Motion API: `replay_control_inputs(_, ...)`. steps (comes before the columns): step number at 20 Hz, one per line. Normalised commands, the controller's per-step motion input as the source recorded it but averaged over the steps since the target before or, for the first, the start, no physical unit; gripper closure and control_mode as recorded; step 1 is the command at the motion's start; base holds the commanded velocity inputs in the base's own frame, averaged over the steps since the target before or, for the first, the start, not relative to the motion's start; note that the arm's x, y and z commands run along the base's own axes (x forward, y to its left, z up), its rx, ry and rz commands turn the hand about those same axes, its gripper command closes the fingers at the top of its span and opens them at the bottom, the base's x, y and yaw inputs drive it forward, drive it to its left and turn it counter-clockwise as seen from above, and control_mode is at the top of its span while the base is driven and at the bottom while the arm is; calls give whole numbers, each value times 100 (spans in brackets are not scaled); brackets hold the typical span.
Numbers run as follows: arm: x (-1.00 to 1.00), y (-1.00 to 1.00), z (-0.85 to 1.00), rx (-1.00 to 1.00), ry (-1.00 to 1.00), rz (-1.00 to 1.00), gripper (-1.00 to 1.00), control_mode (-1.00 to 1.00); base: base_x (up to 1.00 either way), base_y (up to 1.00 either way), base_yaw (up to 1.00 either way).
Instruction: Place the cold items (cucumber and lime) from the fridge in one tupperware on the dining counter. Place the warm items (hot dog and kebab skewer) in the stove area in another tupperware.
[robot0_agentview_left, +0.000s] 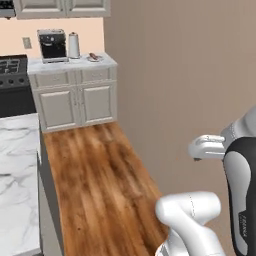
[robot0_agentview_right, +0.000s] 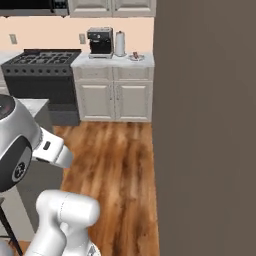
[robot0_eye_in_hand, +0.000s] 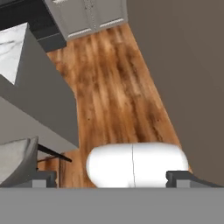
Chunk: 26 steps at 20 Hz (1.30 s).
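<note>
Stove area (robot0_agentview_right: 42, 60): black range upper left, partly cut off; reddish item on plate (robot0_agentview_right: 135, 56), too small to identify. Gripper (robot0_eye_in_hand: 111, 177): fingers spread wide, empty, tips barely visible at bottom edge.

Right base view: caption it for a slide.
Arm folded low; stove, coffee maker and plate on the counter ahead.

Marble worktop (robot0_agentview_left: 75, 63) over cream cabinets (robot0_agentview_left: 75, 102): black coffee machine (robot0_agentview_left: 52, 45), white canister (robot0_agentview_left: 74, 45), small plate (robot0_agentview_left: 94, 58). Black range (robot0_agentview_left: 14, 82) at left. Wood floor (robot0_agentview_left: 100, 185).
</note>
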Motion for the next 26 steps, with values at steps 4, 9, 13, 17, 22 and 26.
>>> replay_control_inputs(4,0,0,0,0,0,0,-100,100,100,-42,36)
replay_control_inputs(9,0,0,0,0,0,0,-100,100,100,-44,35)
replay_control_inputs(13,0,0,0,0,0,0,-100,100,100,-42,25)
replay_control_inputs(17,0,0,0,0,0,0,-100,100,100,-32,4)
replay_control_inputs(22,0,0,0,0,0,0,-100,100,100,-24,0)
replay_control_inputs(26,0,0,0,0,0,0,-100,100,100,-20,0)
